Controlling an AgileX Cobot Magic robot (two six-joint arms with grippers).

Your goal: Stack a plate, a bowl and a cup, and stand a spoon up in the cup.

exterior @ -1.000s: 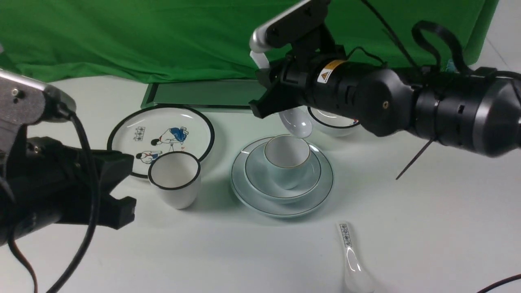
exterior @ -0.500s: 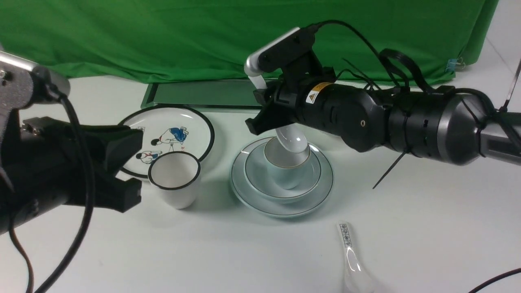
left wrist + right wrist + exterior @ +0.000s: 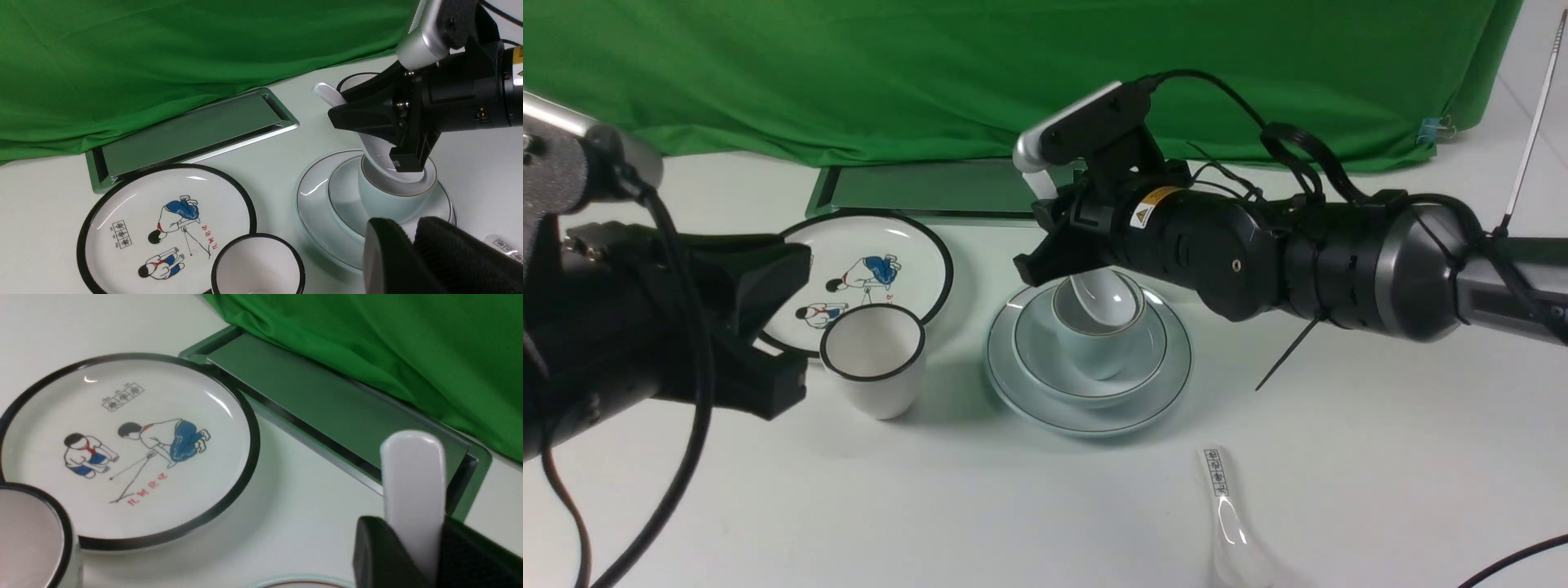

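The plate (image 3: 1086, 412) carries the bowl (image 3: 1037, 359), and the cup (image 3: 1094, 355) stands in the bowl. My right gripper (image 3: 1058, 261) is shut on the handle of the plain white spoon (image 3: 1104, 298). The spoon's scoop is down inside the cup and its handle tilts up toward the back. In the right wrist view the handle (image 3: 412, 482) rises between the two black fingers of that gripper (image 3: 412, 547). My left gripper (image 3: 412, 230) hovers to the left of the stack, shut with nothing in it, also seen at front left (image 3: 788, 335).
A black-rimmed plate with cartoon figures (image 3: 849, 273) and a black-rimmed white cup (image 3: 874, 363) stand left of the stack. A spoon with black characters (image 3: 1229, 523) lies near the front edge. A metal hatch (image 3: 931, 189) and green cloth (image 3: 849, 73) lie behind.
My right gripper has come down and a little left, lowering the spoon's scoop from above the cup's far rim into the cup. The left arm has risen slightly.
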